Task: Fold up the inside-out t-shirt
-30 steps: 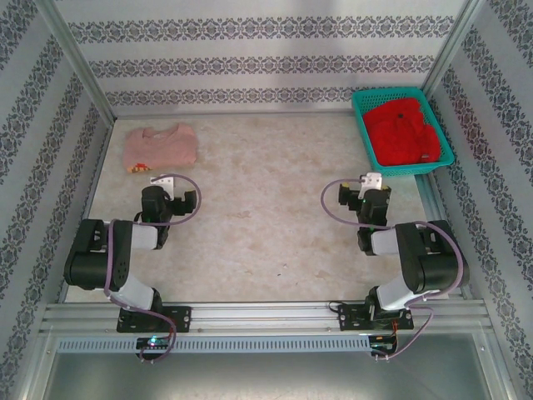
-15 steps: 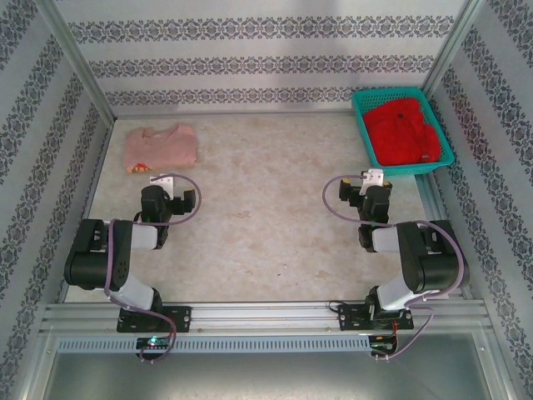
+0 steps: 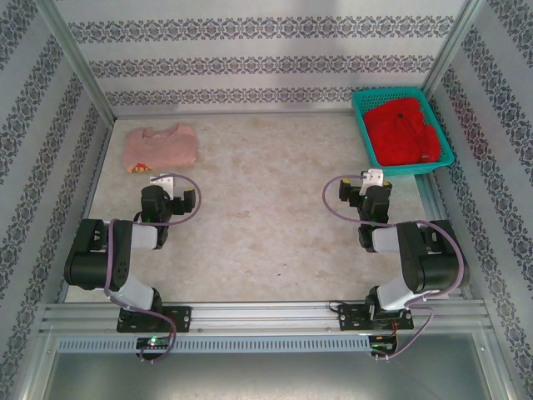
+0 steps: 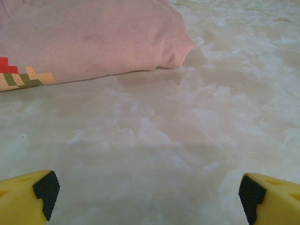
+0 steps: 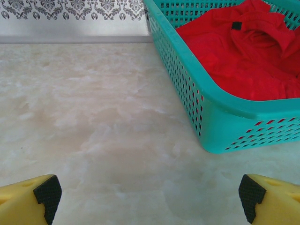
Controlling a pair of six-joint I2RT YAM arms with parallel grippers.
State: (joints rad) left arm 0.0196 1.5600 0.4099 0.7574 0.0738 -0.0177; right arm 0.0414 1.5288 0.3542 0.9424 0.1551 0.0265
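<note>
Right tool (image 5: 150,193), jaws apart, is settling, turned toward the basket (image 5: 220,126); left tool (image 4: 145,193), likewise apart, is idling by the folded t-shirt (image 4: 93,42).

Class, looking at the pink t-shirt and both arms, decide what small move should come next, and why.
Probably just park the arms: the t-shirt seems already folded into a compact rectangle, and the left fingers and right fingers stand open and empty.

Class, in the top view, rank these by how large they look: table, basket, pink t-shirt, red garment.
1. Table
2. Basket
3. Red garment and t-shirt: they look about alike, so they are left unranked.
</note>
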